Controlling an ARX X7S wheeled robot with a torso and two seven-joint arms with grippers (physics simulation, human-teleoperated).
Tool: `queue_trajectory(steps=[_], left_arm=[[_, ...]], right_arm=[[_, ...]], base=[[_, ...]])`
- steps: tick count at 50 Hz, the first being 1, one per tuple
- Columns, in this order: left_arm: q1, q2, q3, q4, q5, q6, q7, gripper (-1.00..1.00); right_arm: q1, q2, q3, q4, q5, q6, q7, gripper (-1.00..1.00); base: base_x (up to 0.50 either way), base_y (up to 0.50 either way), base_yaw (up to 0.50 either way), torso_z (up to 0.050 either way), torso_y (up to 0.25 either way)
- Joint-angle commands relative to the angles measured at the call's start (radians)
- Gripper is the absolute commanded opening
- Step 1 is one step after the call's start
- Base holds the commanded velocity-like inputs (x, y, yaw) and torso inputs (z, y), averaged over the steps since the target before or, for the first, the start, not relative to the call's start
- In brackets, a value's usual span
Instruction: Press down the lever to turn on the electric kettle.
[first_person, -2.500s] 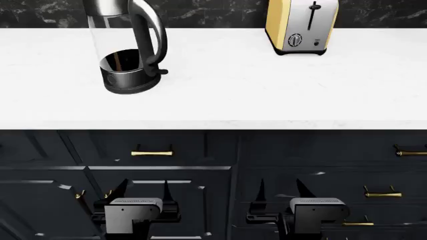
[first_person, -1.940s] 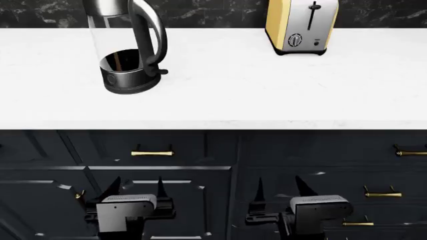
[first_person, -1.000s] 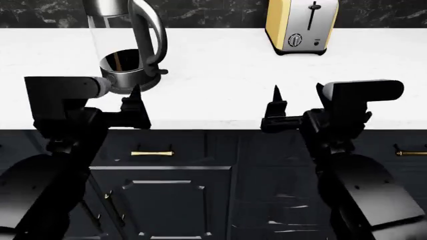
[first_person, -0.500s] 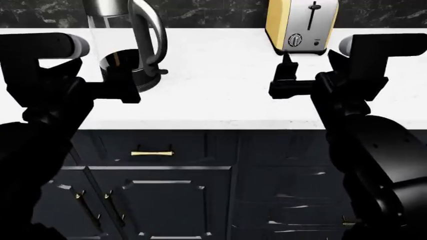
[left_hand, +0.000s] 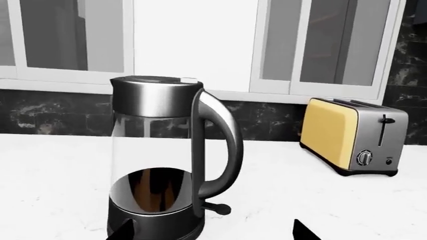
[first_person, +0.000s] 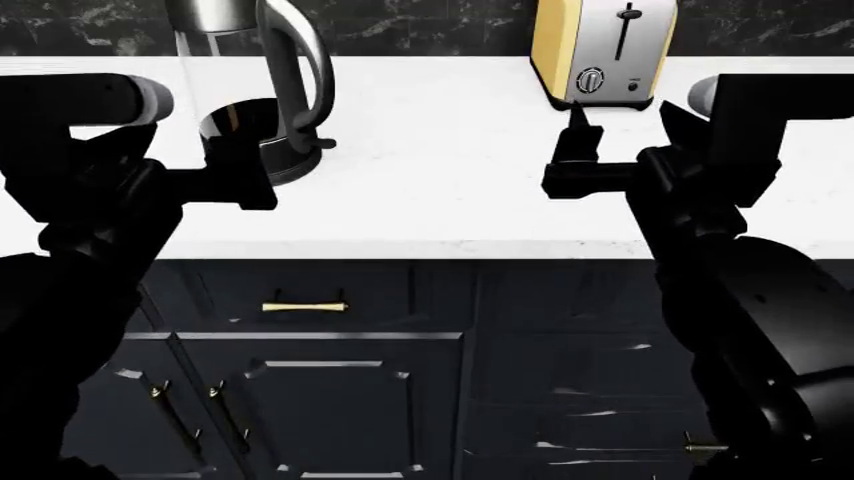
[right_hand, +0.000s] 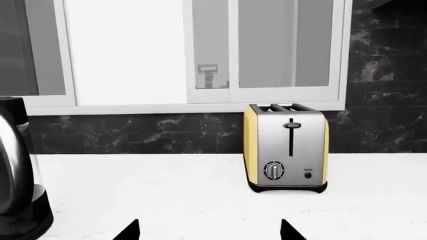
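While its fingers stand apart and empty, the left gripper (first_person: 247, 165) hovers near the electric kettle (left_hand: 160, 160) on the white counter (first_person: 441, 180); the lever (left_hand: 217, 208), a stiff stubby tab at the handle's foot, likely wants one firm downward fingertip push.

Kitchen: countertop (first_person: 441, 200), toaster (first_person: 603, 52), cabinets (first_person: 320, 380).

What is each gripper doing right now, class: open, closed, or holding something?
Left gripper: open, holding nothing, fingertips apart before the clear-glass electric kettle.
Right gripper: open, holding nothing, facing the boxy yellow and silver toaster.
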Motion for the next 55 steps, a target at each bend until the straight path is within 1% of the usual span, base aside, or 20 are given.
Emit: queue_trajectory(steps=[1,9,24,49,55], left_arm=[[0.01,-0.003,0.001,0.006,-0.005,0.01,-0.007,1.0],[0.015,0.003,-0.013,0.007,-0.025,0.003,0.001,1.0],[0.015,0.0,-0.004,-0.006,-0.027,0.02,-0.007,1.0],[0.016,-0.007,0.003,-0.011,-0.039,0.029,-0.019,1.0],[0.017,-0.008,0.004,-0.01,-0.044,0.029,-0.022,1.0]], right_arm=[[-0.009,0.002,0.003,-0.002,0.007,-0.008,0.003,1.0],[-0.013,0.009,-0.007,-0.002,0.009,-0.023,-0.001,1.0],[-0.021,0.017,-0.022,0.008,0.007,-0.043,0.001,1.0],[-0.02,0.023,-0.022,0.007,0.027,-0.032,0.009,1.0],[-0.019,0.024,-0.023,0.011,0.032,-0.029,0.011,1.0]], base=[[0.0,0.0,0.0,0.0,0.0],[0.0,0.0,0.0,0.0,0.0],[0.0,0.02,0.0,0.0,0.0],[0.0,0.48,0.0,0.0,0.0],[0.09,0.3,0.0,0.0,0.0]])
